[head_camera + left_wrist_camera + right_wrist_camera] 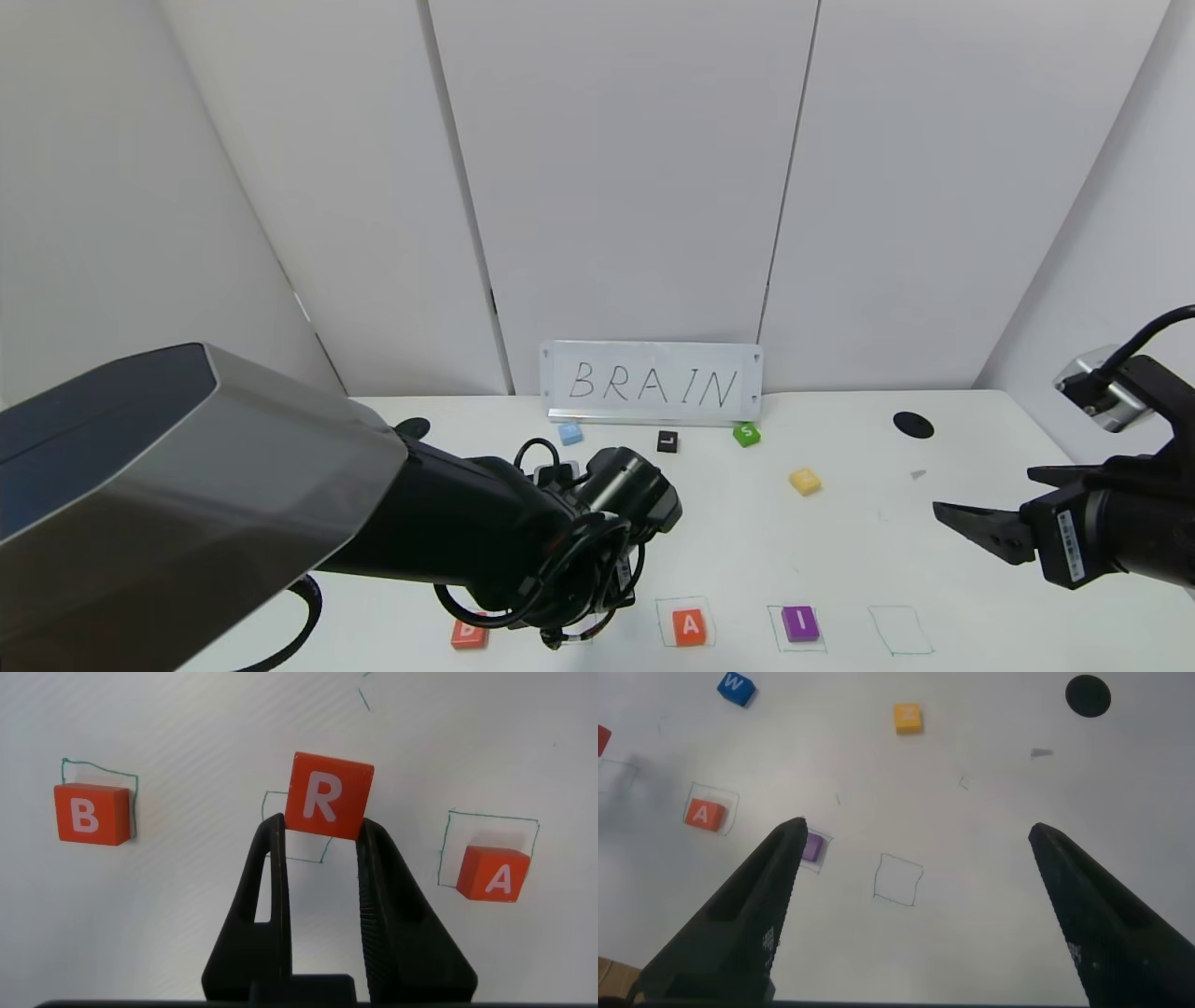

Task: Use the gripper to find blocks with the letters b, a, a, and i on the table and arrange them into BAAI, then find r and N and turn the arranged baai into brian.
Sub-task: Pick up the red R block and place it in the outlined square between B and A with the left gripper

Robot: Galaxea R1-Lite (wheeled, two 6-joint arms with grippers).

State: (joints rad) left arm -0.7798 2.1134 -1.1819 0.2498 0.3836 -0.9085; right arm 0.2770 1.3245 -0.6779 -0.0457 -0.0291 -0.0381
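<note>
The left gripper (322, 831) is clamping r (328, 794) between its closed fingers, holding it just above the drawn square between the B block (90, 814) and the A block (494, 874). Beyond the A block, the purple I block (800, 623) is sitting in its own square. The right gripper (971, 527) is hanging spread wide and empty, well apart from r. If r is tilting in the grip, it risks landing crooked or nudging the B block.
</note>
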